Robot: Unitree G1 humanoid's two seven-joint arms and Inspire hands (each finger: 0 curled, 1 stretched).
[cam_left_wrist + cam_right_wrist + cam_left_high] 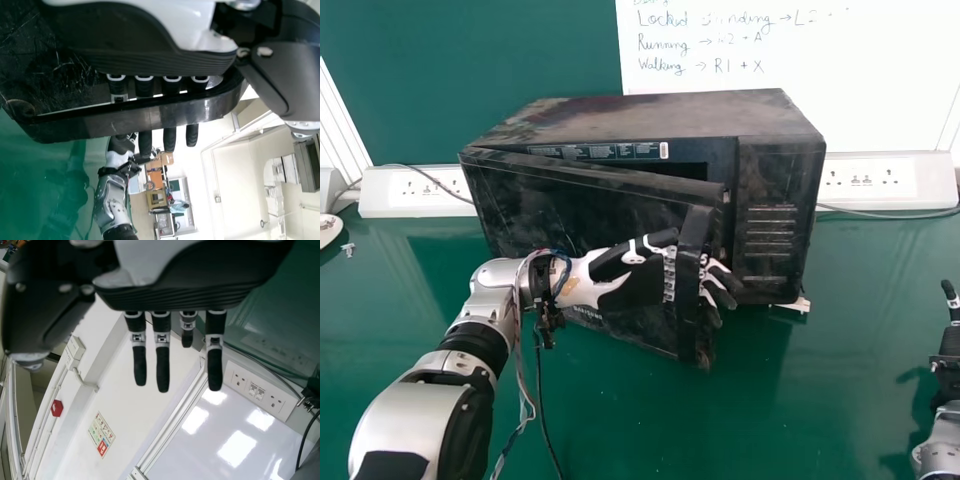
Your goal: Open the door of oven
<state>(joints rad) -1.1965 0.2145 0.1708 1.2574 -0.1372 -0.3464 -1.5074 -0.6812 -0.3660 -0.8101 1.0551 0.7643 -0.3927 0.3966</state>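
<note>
At near right, the right hand point(948, 366) is held open, its fingers extended. Farther in, the handle point(694, 245) is threaded by the left hand point(638, 284) — fingers fairly straight, slightly apart. The door point(570, 215) is set ajar on the oven point(650, 112), which is supported by the worktop point(620, 430) — backed by a whiteboard point(860, 70).

The door handle point(694, 310) hides part of the left hand point(640, 286) (fingertips show past it). Beyond that hand, the oven label point(610, 151) is too small to read. The head view's edge crops the right hand point(950, 346).
</note>
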